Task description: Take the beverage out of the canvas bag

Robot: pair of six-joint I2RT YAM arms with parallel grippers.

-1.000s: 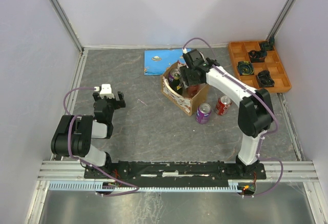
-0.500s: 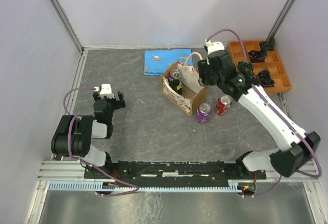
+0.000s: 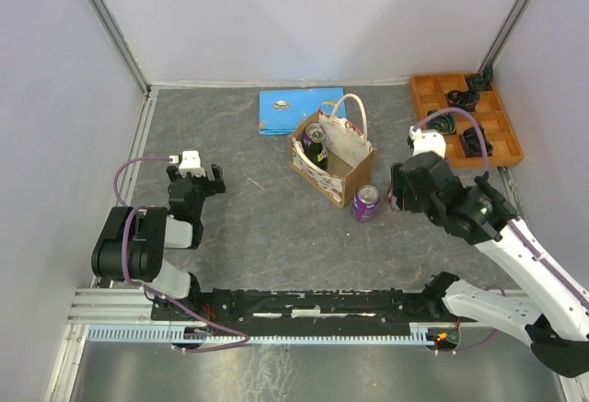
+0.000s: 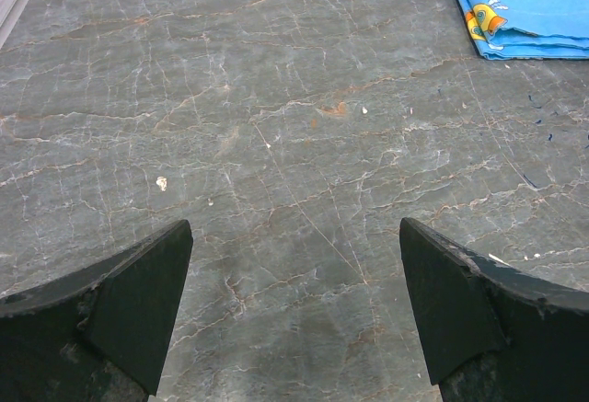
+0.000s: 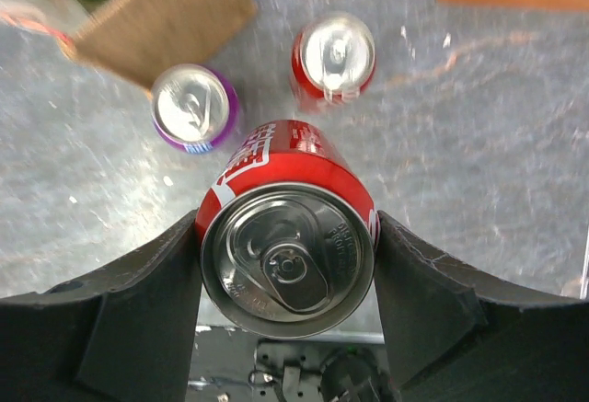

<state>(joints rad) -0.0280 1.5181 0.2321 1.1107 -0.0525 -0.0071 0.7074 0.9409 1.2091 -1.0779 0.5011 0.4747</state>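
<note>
The tan canvas bag [image 3: 342, 165] stands upright at mid-table with its cream handle up. A dark bottle [image 3: 316, 152] and a can top show inside it. The bag's corner also shows in the right wrist view [image 5: 170, 6]. My right gripper [image 3: 402, 190] is shut on a red can [image 5: 287, 236] and holds it in the air to the right of the bag. Below it, a purple can [image 5: 195, 108] and a second red can [image 5: 335, 57] stand on the table. My left gripper [image 3: 195, 172] is open and empty over bare table at the left [image 4: 294, 301].
A folded blue cloth [image 3: 290, 109] lies behind the bag, and its corner shows in the left wrist view [image 4: 525, 6]. An orange tray [image 3: 433, 85] with dark parts sits at the back right. The purple can [image 3: 366, 203] stands just in front of the bag.
My right arm rose out of the bag with the red can, then swung right and toward the near side, above the two standing cans. The left arm has not moved.
</note>
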